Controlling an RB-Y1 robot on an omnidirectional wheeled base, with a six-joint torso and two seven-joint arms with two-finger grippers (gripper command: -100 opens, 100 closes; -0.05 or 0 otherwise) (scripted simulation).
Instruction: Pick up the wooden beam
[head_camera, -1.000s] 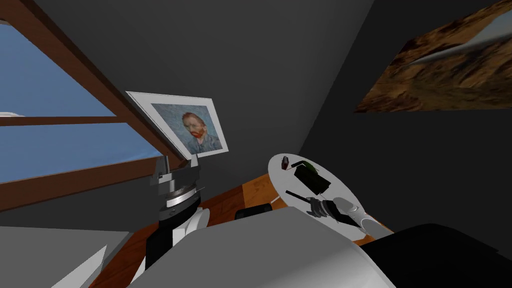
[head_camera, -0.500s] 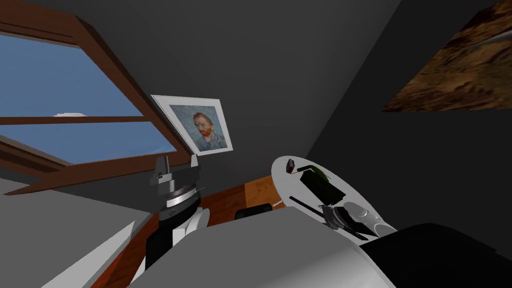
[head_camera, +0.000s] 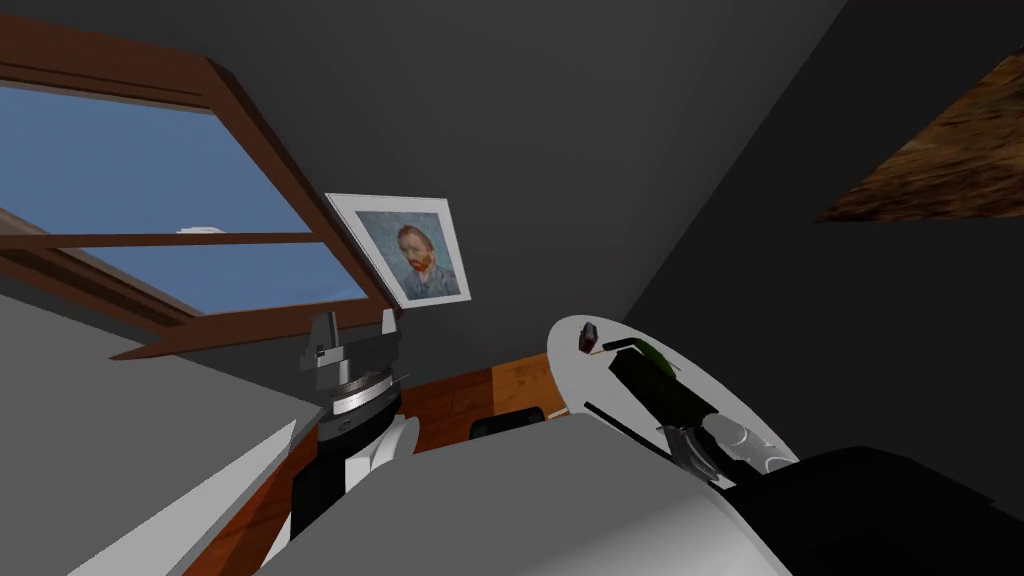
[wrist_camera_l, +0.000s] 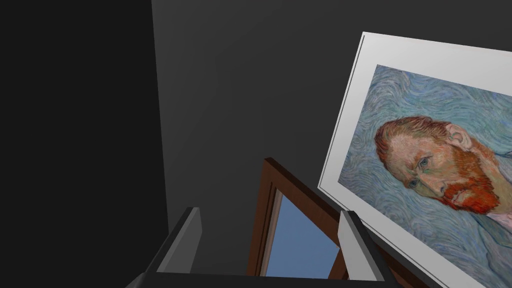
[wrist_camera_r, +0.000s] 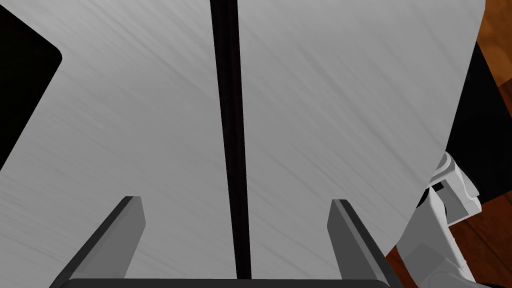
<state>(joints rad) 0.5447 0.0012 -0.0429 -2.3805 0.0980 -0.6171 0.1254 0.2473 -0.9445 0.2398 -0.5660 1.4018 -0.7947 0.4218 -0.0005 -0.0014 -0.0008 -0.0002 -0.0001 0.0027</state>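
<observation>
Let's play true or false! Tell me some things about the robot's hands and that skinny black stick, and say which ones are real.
1. The right gripper is open, and the thin dark beam runs between its fingers. True.
2. The beam is lifted up in the air. False: it lies on the light grey table, and neither finger touches it.
3. The left gripper is open and holds nothing. True.
4. The table is square. False: the head view shows its edge curving all the way round.
</observation>
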